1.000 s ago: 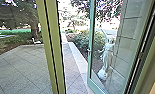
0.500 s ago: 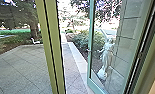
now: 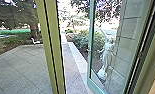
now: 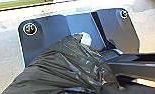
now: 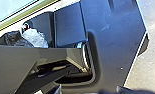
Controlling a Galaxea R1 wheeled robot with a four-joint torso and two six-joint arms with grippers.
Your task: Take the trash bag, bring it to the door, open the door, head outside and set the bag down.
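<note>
Fingers: cannot tell opening or hold; probably going outside, must keep trash bag clear of open door

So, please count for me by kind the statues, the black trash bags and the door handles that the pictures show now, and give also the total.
Statue: 1
Black trash bag: 1
Door handle: 1
Total: 3

Head view is lit by bright daylight; background is blown out above the shrubs, branches are fringed purple, left tree is shaded. Left wrist view: ground is washed out, black bag is streaked by glare.
</note>
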